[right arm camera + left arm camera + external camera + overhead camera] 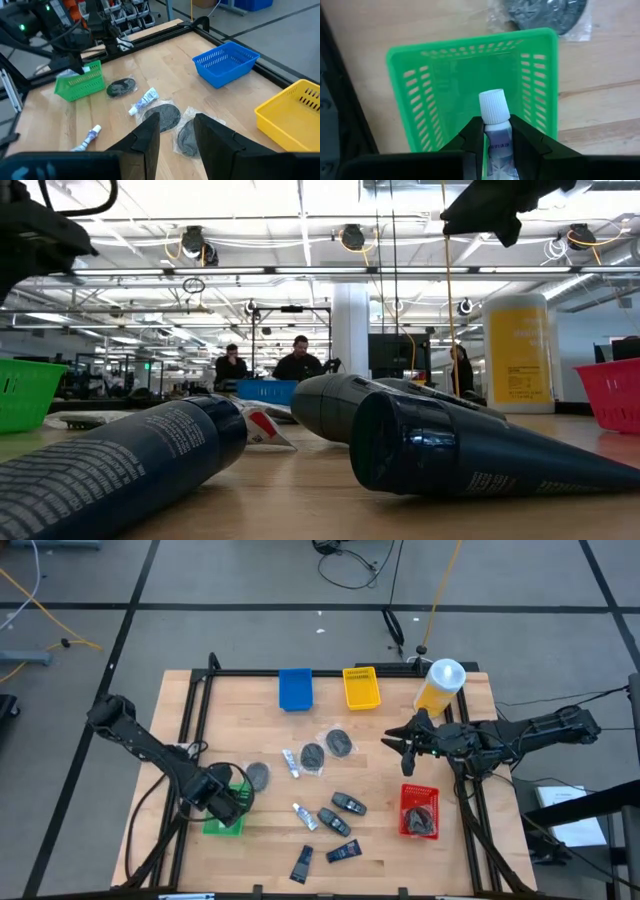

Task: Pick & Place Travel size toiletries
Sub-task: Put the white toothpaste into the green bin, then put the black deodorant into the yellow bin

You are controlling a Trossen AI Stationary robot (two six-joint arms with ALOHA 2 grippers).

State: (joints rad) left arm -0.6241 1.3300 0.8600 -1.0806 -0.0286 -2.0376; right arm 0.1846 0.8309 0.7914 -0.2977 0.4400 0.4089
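High view: left gripper (225,805) over the green perforated plastic basket (228,823) at the bench's (230,700) left front, placed there probably so that the held item drops inside. Right gripper (397,743) waiting above the bench near the big yellow bottle with white cap (440,686), away from the left arm's work. Other toiletries lying loose between the baskets: dark grey flat discs (312,754), black oval pieces (349,804), dark blue flat tubes (343,852).

Low view: two dark blue tubes (470,450) lying flat in front, red basket (612,394) at the far right.

Left wrist view: fingers (470,142) closed around a small white tube with ribbed white cap (495,125), cap pointing into the green basket; grip looks light, likely near release.

Right wrist view: fingers (150,137) a little apart, holding nothing, pointed toward the bagged discs; blue basket (227,62) and yellow basket (295,112) beyond.
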